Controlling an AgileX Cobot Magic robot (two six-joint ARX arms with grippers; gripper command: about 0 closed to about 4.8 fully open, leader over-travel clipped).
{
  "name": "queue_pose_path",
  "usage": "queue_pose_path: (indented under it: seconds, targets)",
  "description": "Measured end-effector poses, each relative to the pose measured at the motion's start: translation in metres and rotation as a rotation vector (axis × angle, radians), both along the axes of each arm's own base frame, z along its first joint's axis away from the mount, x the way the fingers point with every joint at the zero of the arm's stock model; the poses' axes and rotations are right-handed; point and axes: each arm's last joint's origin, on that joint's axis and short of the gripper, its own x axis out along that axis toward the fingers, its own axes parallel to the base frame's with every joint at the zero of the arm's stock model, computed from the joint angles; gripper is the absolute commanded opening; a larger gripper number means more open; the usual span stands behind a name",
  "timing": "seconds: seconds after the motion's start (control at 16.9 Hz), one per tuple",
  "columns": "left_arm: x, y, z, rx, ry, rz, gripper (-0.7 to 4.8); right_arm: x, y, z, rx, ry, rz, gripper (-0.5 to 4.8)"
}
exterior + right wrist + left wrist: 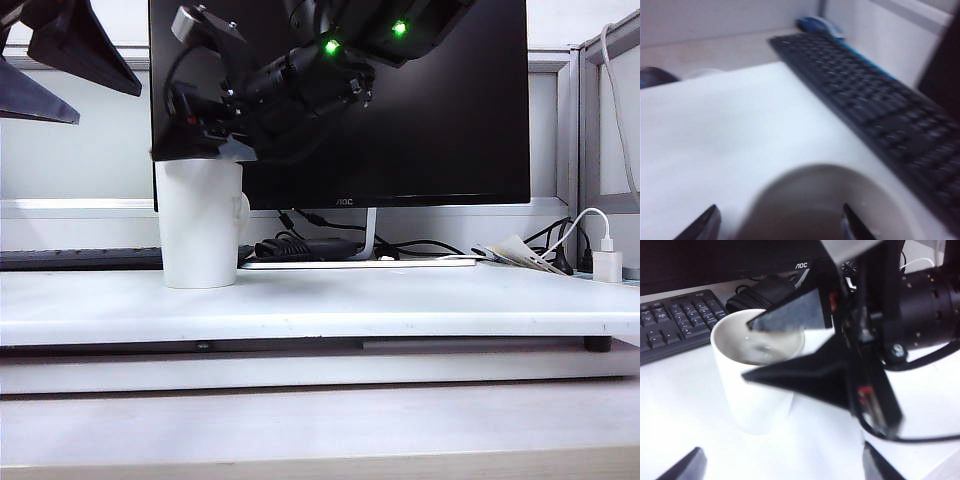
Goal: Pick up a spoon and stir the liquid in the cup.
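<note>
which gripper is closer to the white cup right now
Right. The right gripper sits right over the cup, its fingers at the rim. The left gripper hangs open, higher and off to the side.

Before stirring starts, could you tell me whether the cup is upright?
Upright: the cup stands flat on the table, mouth up, liquid visible inside.

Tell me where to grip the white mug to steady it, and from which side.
Grip the cup mid-wall from the exterior view's left: upright, straight-sided, handle on the right, right gripper over its mouth. Open left gripper hovers up left.
</note>
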Motion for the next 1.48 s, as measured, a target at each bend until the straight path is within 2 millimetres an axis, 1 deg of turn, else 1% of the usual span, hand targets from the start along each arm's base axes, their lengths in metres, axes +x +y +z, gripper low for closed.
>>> queue_pose_path:
  seconds: [0.24, 0.65, 0.71, 0.77, 0.89, 0.95, 1.01, 1.18, 1.3, 1.36, 1.42, 1.48]
  targets:
    - [0.0, 0.0, -0.001, 0.005, 0.012, 0.0, 4.12, 0.003, -0.001, 0.007, 0.034, -0.068, -0.016, 3.1]
    - [-0.001, 0.0, -0.002, 0.03, 0.011, -0.006, 4.12, 0.0, -0.001, -0.001, -0.023, -0.003, -0.002, 3.07]
    - [-0.001, 0.0, -0.002, 0.031, 0.011, -0.007, 4.12, 0.0, -0.001, 0.0, -0.025, -0.001, -0.002, 2.62]
    - [-0.001, 0.0, -0.002, 0.031, 0.011, -0.007, 4.12, 0.0, 0.0, 0.0, -0.025, -0.001, -0.001, 2.03]
    - [-0.001, 0.0, -0.002, 0.031, 0.011, -0.007, 4.12, -0.001, 0.0, 0.0, -0.023, -0.001, 0.009, 0.5]
    - [-0.001, 0.0, -0.002, 0.031, 0.011, -0.006, 4.12, -0.003, 0.002, 0.0, -0.023, -0.002, 0.015, 0.04]
    - [-0.001, 0.0, -0.002, 0.031, 0.012, -0.006, 4.12, -0.003, 0.002, 0.0, -0.024, 0.001, 0.017, -0.05]
    - [-0.001, 0.0, -0.003, 0.031, 0.013, -0.006, 4.12, 0.0, -0.002, 0.003, -0.021, -0.008, -0.004, -0.05]
    - [-0.001, 0.0, -0.003, 0.031, 0.012, -0.006, 4.12, -0.001, -0.002, 0.004, -0.023, -0.006, -0.002, -0.05]
    - [-0.001, 0.0, -0.002, 0.034, 0.01, -0.007, 4.12, -0.003, -0.004, 0.008, -0.021, -0.008, -0.001, -0.05]
    - [-0.001, 0.0, -0.002, 0.035, 0.009, -0.007, 4.12, -0.006, -0.006, 0.017, -0.007, -0.024, 0.0, -0.05]
    - [-0.001, 0.0, -0.002, 0.037, 0.008, -0.008, 4.12, -0.009, -0.008, 0.03, 0.021, -0.055, 0.002, -0.05]
